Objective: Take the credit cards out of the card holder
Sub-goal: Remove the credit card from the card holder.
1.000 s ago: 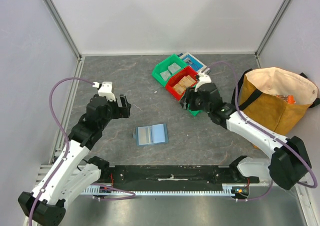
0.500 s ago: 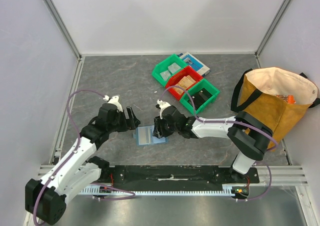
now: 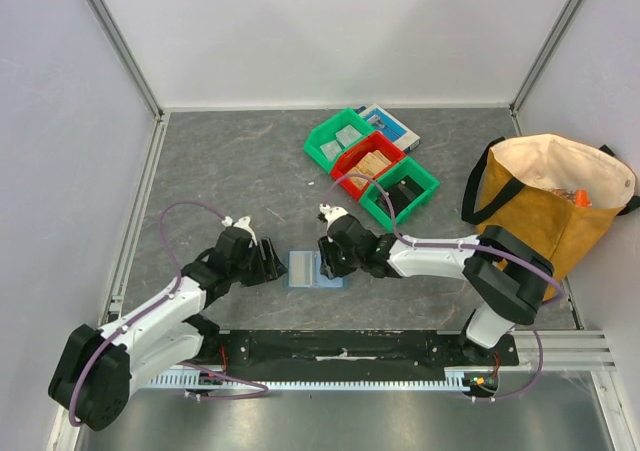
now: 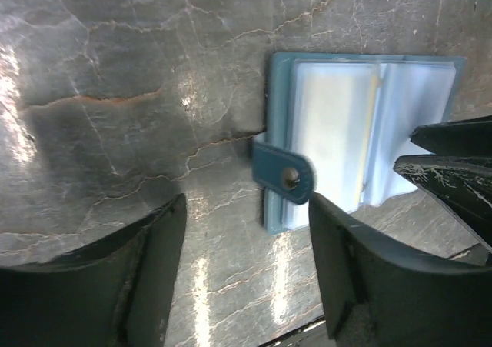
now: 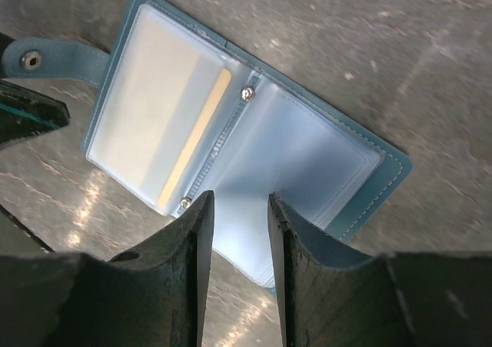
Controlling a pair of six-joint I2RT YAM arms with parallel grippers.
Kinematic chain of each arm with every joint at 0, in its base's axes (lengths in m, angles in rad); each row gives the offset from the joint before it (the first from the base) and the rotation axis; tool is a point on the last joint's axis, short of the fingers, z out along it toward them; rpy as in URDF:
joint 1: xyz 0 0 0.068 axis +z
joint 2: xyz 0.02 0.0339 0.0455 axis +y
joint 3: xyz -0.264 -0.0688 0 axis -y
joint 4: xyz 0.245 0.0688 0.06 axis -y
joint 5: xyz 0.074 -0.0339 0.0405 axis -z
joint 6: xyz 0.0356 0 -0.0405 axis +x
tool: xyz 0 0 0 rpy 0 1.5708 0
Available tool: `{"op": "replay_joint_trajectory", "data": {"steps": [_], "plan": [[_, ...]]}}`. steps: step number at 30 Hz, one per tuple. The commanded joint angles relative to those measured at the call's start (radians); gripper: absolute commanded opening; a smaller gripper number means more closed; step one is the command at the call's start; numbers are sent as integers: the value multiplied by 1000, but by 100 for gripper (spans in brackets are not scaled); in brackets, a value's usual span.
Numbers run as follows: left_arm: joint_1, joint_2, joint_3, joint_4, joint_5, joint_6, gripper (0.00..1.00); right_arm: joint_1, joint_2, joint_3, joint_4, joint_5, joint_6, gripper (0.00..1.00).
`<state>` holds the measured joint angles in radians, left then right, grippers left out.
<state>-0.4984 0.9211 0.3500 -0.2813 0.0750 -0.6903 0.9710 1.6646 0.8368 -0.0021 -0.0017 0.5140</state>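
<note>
Right gripper (image 5: 237, 208), jaws a narrow gap apart and clamping nothing, hangs over the right half of the open card holder (image 5: 307, 162), which lies flat on the table (image 3: 220, 171). Left gripper (image 4: 246, 208), jaws spread wide and empty, straddles the snap tab (image 4: 284, 174) on the opposite side. A pale credit card (image 5: 154, 131) shows in the clear pocket nearer the left gripper. No card looks drawn yet. The next move likely calls for pinning the holder and pinching a card's edge.

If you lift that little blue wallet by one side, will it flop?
Probably yes: the card holder lies open flat, folding along its riveted spine, so one half would likely droop. Its clear sleeves look thin and glossy, maybe slippery.
</note>
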Motion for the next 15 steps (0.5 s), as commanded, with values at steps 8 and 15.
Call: {"op": "replay_joint_trajectory", "data": {"steps": [8,15], "plan": [[-32,2,-88,237,45,-112,54,-2,-91,-7,-167,101,-143,42],[-84,61,-10,278,45,-92,63,-2,-78,-13,-167,97,-157,42]]}}
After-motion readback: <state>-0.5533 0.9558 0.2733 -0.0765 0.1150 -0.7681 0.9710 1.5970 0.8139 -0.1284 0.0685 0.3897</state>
